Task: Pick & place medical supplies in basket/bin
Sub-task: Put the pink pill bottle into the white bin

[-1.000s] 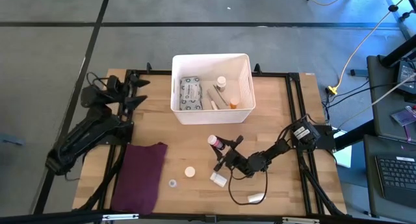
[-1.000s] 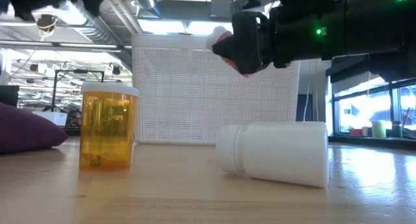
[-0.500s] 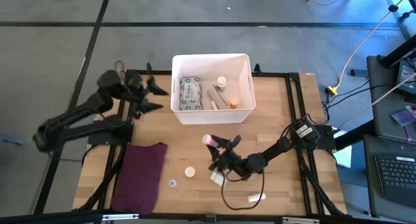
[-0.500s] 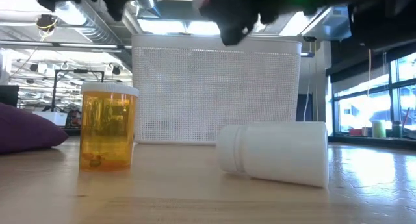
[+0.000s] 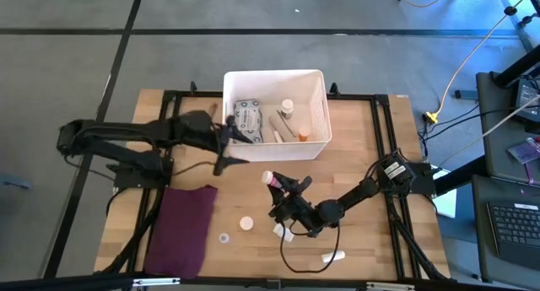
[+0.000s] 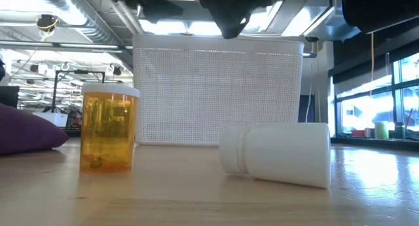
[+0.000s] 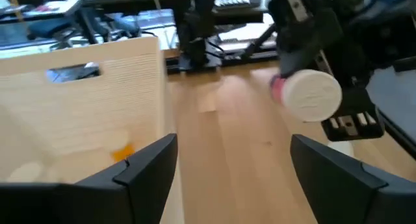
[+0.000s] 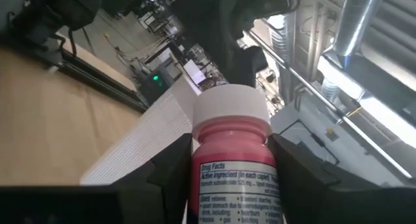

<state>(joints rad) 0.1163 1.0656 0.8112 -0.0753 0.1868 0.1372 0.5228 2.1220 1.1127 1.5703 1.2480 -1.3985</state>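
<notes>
Your pink bottle [image 5: 272, 180] sits clamped in the right gripper [image 5: 279, 190] above the table, white cap aimed at ten o'clock toward the white bin [image 5: 274, 115]. The left gripper [image 5: 234, 148], fingers spread and empty, hangs just beside the bin's nine-o'clock wall, bare wood between the two grippers.

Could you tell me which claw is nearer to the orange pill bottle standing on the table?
Right. The right claw hangs just beyond the orange pill bottle, gripping a pink bottle; the left claw is farther, beside the tub.
</notes>
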